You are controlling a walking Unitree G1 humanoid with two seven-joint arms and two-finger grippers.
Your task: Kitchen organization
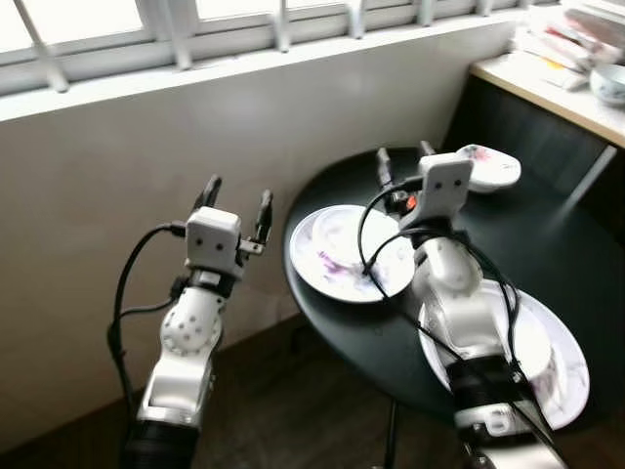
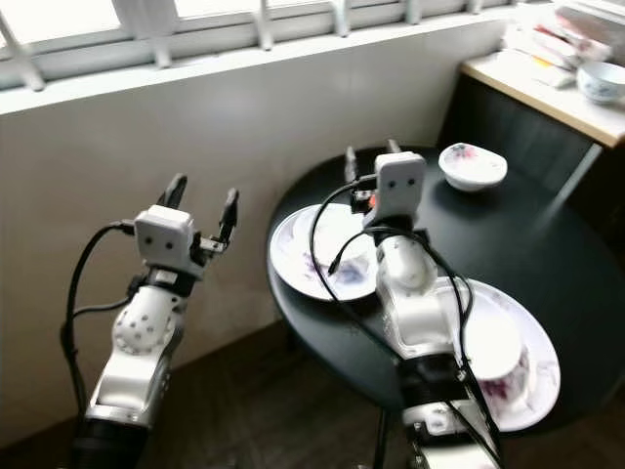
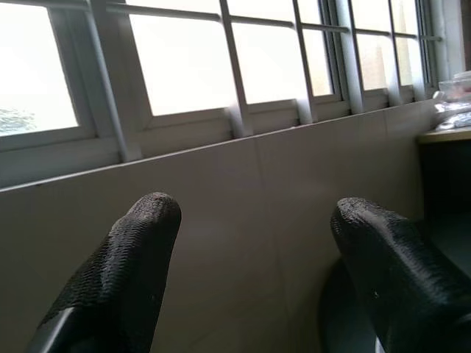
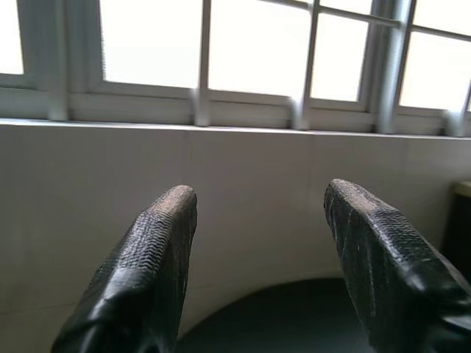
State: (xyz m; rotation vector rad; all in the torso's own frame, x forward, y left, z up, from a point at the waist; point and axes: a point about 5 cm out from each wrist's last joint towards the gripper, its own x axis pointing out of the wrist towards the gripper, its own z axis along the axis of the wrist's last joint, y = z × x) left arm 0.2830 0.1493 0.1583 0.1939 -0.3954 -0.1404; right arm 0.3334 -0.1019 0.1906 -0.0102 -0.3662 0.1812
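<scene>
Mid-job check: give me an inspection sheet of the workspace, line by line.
Surface: round black table, dishes on it.
Job's things: patterned plate near the table's left edge; small bowl at the far side; large plate at the near right, partly under the right arm.
Clutter: papers and a bowl on the side counter.
Grippers: left gripper open, off the table's left; right gripper open, raised over the table; both hold nothing.
Cables: black cables loop along both arms.
Surroundings: tiled wall, window above.
</scene>
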